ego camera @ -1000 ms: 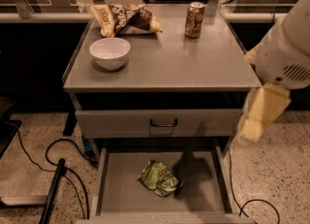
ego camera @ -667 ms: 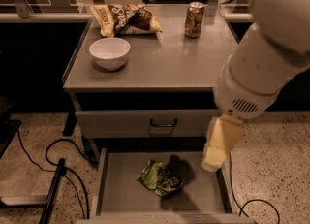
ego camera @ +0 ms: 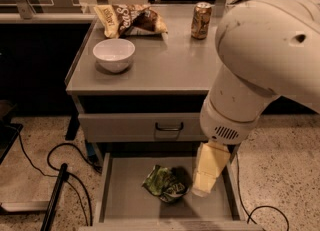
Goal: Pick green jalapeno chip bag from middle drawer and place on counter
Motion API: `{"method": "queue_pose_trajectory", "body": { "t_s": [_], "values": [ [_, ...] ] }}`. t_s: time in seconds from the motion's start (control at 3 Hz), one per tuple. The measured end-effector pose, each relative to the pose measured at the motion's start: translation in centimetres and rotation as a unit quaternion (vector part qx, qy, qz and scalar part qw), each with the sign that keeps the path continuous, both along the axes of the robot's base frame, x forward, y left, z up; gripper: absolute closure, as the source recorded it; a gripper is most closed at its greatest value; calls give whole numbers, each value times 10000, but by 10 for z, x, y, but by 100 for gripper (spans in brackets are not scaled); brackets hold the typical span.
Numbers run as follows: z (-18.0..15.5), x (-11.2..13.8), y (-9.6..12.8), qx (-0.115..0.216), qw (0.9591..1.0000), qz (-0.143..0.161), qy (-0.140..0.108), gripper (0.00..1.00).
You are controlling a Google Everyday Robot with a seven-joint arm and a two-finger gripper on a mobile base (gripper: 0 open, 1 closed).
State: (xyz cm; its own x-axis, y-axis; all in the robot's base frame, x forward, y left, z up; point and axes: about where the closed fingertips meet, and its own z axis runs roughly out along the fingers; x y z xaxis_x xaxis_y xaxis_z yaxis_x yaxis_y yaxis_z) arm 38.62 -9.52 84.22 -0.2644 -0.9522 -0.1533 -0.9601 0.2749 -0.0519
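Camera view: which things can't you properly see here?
The gripper, low over the middle drawer, right of the green jalapeno chip bag: whether it touches the bag, hidden by its own body.
The counter: right side behind the arm.
Drawer front: cut off at the bottom edge.

Crinkled glossy foil bag [ego camera: 165, 186] on matt grey metal drawer [ego camera: 125, 200], smooth metal counter [ego camera: 165, 65], glazed bowl [ego camera: 114, 54], shiny can [ego camera: 201, 13], matt cream plastic gripper [ego camera: 204, 187] below counter's front edge, beside bag
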Motion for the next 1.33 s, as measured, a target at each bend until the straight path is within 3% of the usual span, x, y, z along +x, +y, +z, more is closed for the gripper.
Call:
{"method": "queue_pose_trajectory", "body": {
  "t_s": [0.33, 0.67, 1.0, 1.33],
  "values": [
    [-19, -3, 2, 43, 9998, -180, 67, 0],
    [-79, -3, -1, 191, 9965, -744, 344, 0],
    [-138, 7, -19, 424, 9853, -1570, 522, 0],
    [-138, 7, -19, 423, 9853, -1569, 523, 0]
  ]
}}
